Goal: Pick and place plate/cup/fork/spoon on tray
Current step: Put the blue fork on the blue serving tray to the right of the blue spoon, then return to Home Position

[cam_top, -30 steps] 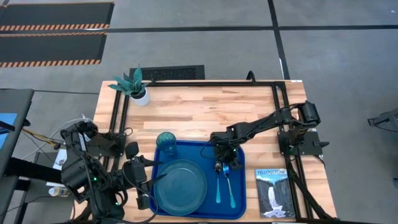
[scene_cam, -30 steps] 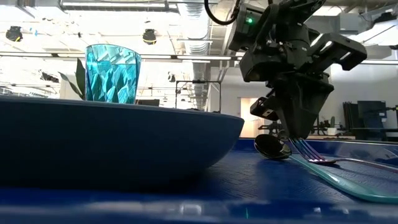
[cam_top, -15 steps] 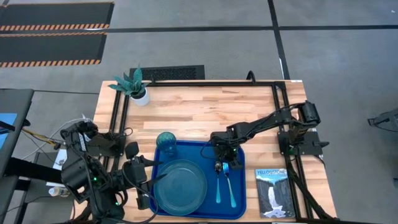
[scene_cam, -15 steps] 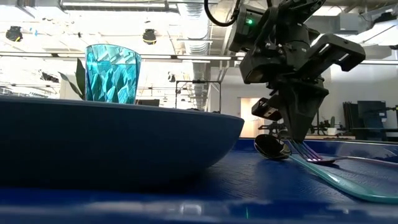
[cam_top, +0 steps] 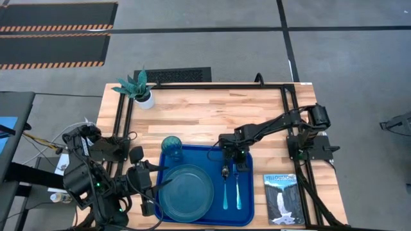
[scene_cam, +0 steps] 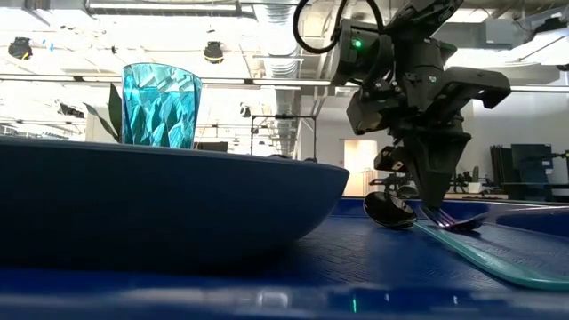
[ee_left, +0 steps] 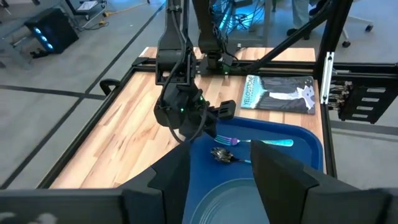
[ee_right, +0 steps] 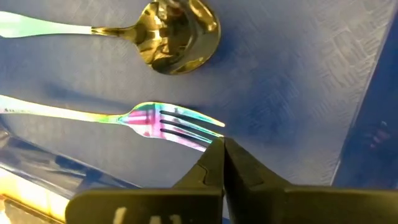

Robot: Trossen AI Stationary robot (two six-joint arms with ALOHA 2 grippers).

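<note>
I am seeing the right gripper (ee_right: pixel 222 144) with its jaws clenched together on nothing, its tip hovering just at the tines of the fork (ee_right: pixel 163 122), which is lying beside the spoon (ee_right: pixel 175 34) on the tray (cam_top: pixel 246 202). The plate (cam_top: pixel 186 190) and cup (cam_top: pixel 171 145) are also sitting on that tray. The left gripper (ee_left: pixel 222 171) is waiting with jaws apart near the plate's edge.

A potted plant (cam_top: pixel 137 86) stood at the table's (cam_top: pixel 205 115) upper left; a Yellowstone book (cam_top: pixel 280 198) lay at its lower right.
</note>
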